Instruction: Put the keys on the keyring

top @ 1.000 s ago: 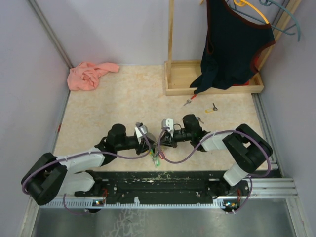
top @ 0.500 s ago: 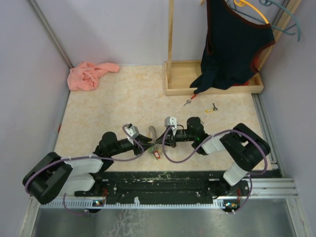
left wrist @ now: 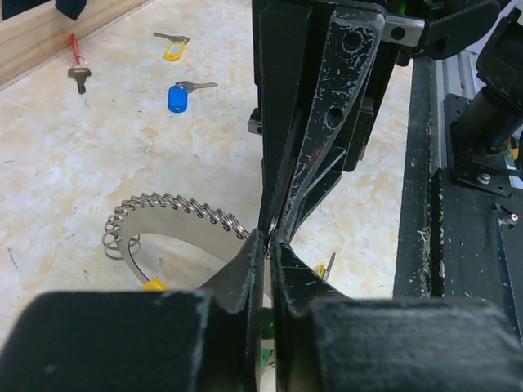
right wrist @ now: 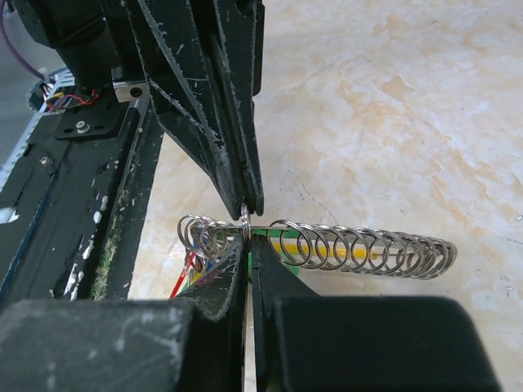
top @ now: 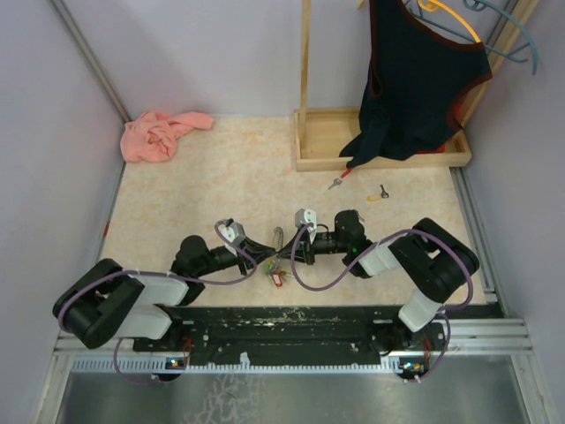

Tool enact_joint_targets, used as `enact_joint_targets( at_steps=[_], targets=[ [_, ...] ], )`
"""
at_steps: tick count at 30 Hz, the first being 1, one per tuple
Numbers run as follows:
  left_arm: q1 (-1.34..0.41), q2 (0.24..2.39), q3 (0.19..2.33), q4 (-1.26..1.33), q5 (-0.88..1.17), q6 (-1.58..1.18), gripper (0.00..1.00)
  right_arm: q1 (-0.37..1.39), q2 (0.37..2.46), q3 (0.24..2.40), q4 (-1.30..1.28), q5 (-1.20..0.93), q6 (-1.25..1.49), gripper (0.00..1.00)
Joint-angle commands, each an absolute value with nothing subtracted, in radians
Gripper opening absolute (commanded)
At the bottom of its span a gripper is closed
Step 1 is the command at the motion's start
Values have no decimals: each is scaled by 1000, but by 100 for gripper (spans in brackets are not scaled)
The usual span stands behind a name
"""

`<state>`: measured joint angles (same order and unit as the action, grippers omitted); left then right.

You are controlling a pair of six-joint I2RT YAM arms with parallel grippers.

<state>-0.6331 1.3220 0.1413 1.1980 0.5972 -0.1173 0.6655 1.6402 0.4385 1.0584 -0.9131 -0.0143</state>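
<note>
Left claw (left wrist: pixel 268 239): clenched on the thin edge of the keyring (right wrist: pixel 244 217); only a narrow slit shows between its fingers, lower centre of the left wrist view
Right claw (right wrist: pixel 246 243): clenched tight on the same ring from the opposite side; the 2 claws meet tip to tip
Keyring, place: pinched between both claw tips, lower centre of the top view, near the bottom edge of the tabletop (top: pixel 221 177)
Keyring, look: grey metal ring seen edge-on; a silvery chain (right wrist: pixel 359 249) of small linked loops runs out to the right in the right wrist view; green, yellow and red tags (top: pixel 278 277) bunch just below the ring
Keys: 3 lie loose on the tabletop, well apart from both claws, upper left of the left wrist view; blue key (left wrist: pixel 178 96) nearest; yellow key (left wrist: pixel 172 51) beyond it; red key (left wrist: pixel 77 69) just beside the wooden base (left wrist: pixel 49 49)
</note>
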Motion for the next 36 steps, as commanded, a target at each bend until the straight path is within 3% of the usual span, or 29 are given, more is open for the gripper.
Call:
enact_joint_targets(
  at_steps=[1,9,13,17,24,36],
  targets=[
    [-624,1340,133,1280,653,-128,4,673,1642,441,1144,-942,-8,0],
    [-623,1289,160,1133,670,-64,1,671,1585,435,1030,-905,-72,1],
    [-623,1232,224,913,674,8,1,669,1504,439,848,-858,-177,19],
    [-623,1207,290,713,697,76,1,669,1426,465,661,-824,-285,27],
    [-624,1216,354,591,725,130,1,672,1369,507,522,-801,-349,31],
    [-626,1229,387,552,760,147,1,701,1413,581,501,-825,-382,31]
  ],
)
